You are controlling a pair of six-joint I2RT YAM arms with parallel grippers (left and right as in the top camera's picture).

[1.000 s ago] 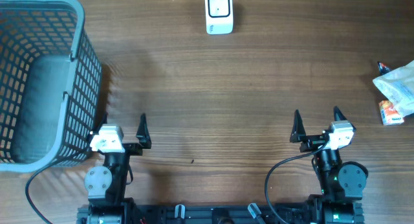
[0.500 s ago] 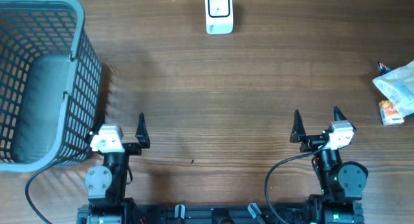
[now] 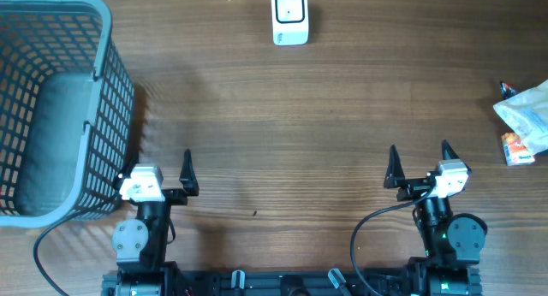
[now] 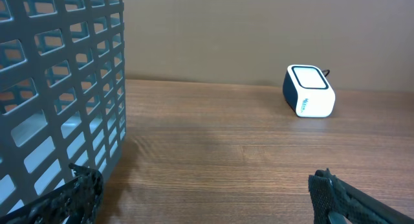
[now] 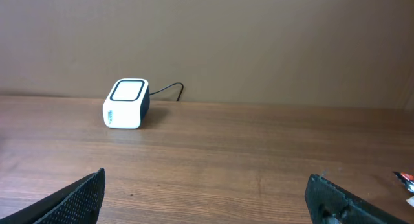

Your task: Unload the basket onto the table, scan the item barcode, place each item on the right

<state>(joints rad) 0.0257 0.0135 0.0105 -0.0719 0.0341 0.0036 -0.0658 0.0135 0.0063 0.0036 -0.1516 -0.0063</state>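
Both arms are held up above the table, well back from the scanner (image 3: 290, 16). Left gripper (image 3: 160, 163) and right gripper (image 3: 419, 152) are both hanging with fingers wide apart, holding nothing. Item (image 3: 528, 115) is lying far right of the scanner, cut off by the frame edge, and its barcode isn't showing. Left gripper's outer finger is overlapping the basket (image 3: 110, 48) wall, left of the scanner; can't tell if it's touching.

Basket (image 3: 118, 116) left, scanner (image 3: 289, 16) behind, packets (image 3: 526, 118) right
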